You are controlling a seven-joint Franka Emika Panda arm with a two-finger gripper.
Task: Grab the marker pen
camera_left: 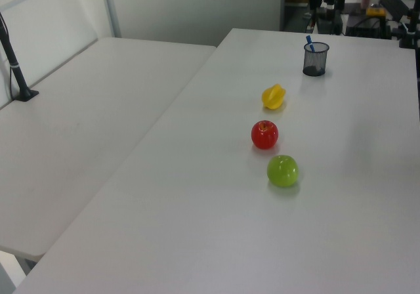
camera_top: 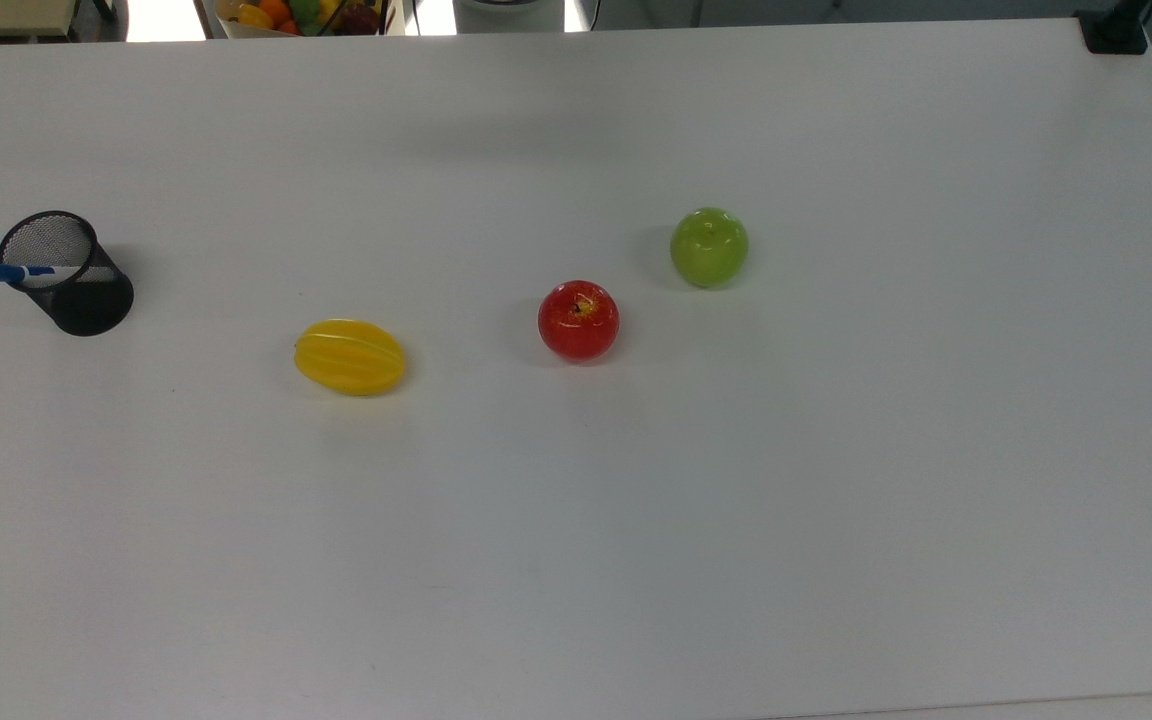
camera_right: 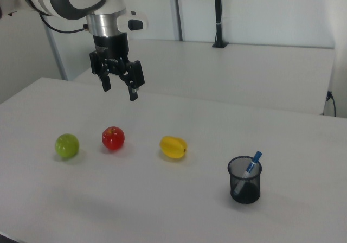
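While the slim white marker pen with a blue cap (camera_right: 250,167) leans inside the black wire-mesh pen cup (camera_right: 245,179), cap end up and poking over the rim, the black two-finger gripper (camera_right: 120,91) hangs in the air well apart from that cup, w/ its fingers spread wide and nothing between them. Right view has the gripper up above the white table (camera_right: 179,210), behind the fruit row, roughly over the red apple (camera_right: 113,138) side, i.e. far from the cup toward the right view's left.

Fruit, counted off from the cup: yellow ribbed starfruit-shaped fruit (camera_right: 173,147) is nearest, then red apple, then green apple (camera_right: 67,145) farthest. All three sit apart from each other and from the cup, approx. in a line.

Top view: cup (camera_top: 71,275) sits by the top view's left edge, pen (camera_top: 18,272) lying across its mouth w/ blue cap sticking past the rim away from the fruit; white barrel shows through the mesh. Yellow fruit (camera_top: 350,357), red apple (camera_top: 578,320), green apple (camera_top: 709,247) step away from the cup toward the top view's right. A box of mixed fruit (camera_top: 301,15) shows beyond the table's far edge.

Left view: cup (camera_left: 315,58) is the farthest item back, pen's blue cap (camera_left: 309,42) just above its rim; green apple (camera_left: 283,170) closest to camera. A second white table (camera_left: 79,123) butts alongside, w/ a black post (camera_left: 16,71) clamped on it.
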